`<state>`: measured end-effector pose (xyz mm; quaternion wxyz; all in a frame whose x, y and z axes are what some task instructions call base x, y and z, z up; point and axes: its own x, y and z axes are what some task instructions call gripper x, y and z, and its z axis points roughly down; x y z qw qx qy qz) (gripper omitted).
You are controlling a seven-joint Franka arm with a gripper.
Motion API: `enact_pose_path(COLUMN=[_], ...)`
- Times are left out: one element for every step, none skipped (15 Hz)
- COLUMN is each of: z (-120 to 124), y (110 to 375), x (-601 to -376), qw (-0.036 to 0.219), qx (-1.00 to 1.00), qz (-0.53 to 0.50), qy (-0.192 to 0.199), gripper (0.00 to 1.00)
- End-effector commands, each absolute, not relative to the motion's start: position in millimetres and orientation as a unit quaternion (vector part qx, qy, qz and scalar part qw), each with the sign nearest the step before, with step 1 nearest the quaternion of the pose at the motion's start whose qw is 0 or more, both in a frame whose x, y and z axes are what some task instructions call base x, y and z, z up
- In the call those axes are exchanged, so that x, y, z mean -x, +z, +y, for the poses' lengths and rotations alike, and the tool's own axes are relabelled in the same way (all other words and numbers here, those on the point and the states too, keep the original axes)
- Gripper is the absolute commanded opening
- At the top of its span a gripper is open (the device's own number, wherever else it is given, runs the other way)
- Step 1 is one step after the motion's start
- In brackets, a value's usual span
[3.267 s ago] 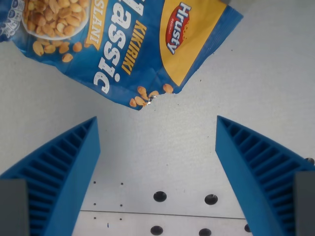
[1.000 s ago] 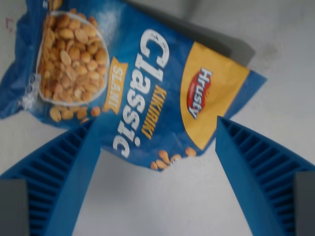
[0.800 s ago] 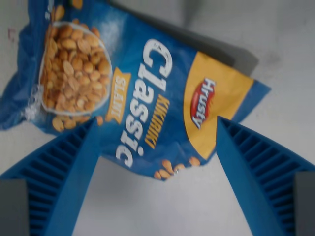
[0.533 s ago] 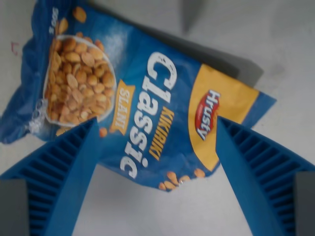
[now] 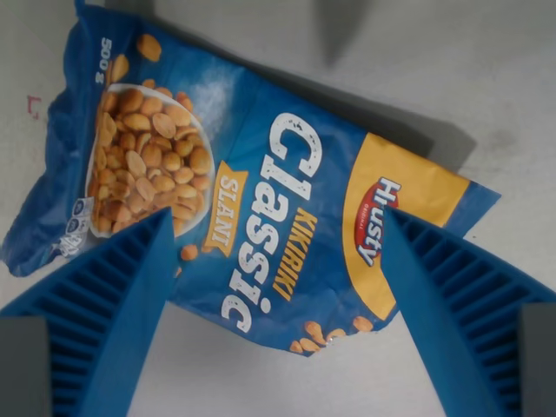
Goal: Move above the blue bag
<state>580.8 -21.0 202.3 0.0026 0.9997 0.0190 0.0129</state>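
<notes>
The blue Hrusty Classic peanut bag (image 5: pixel 261 208) lies flat and slanted on the pale grey table (image 5: pixel 486 78), filling most of the wrist view. The gripper (image 5: pixel 276 295) hangs over the bag's lower edge, its ribbed blue fingers (image 5: pixel 113 304) spread wide to either side of the printed "Classic" lettering, holding nothing and clear of the bag.

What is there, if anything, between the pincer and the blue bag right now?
Nothing visible. The open pincer looks straight down on the blue bag, which lies flat on the grey table with no other object in view.
</notes>
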Motion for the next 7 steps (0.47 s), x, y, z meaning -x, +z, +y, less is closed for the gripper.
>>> enact_pose_path(z=[-17.6,-17.5,-17.3,-17.2,-17.1,-17.0,-17.0], y=[200.2,199.8,199.5,199.4,199.3,199.3,199.3], x=[-591.7,-592.3,-592.9,-593.4,-593.7,-593.9,-593.9], qw=[0.004,0.004,0.003,0.003,0.003,0.003,0.003], qx=[-1.0,-1.0,-1.0,-1.0,-1.0,-1.0,-1.0], qz=[0.007,0.007,0.007,0.007,0.008,0.007,0.007], qy=[0.006,0.005,0.004,0.003,0.002,0.001,0.001], gripper=[1.0,1.0,1.0,1.0,1.0,1.0,1.0])
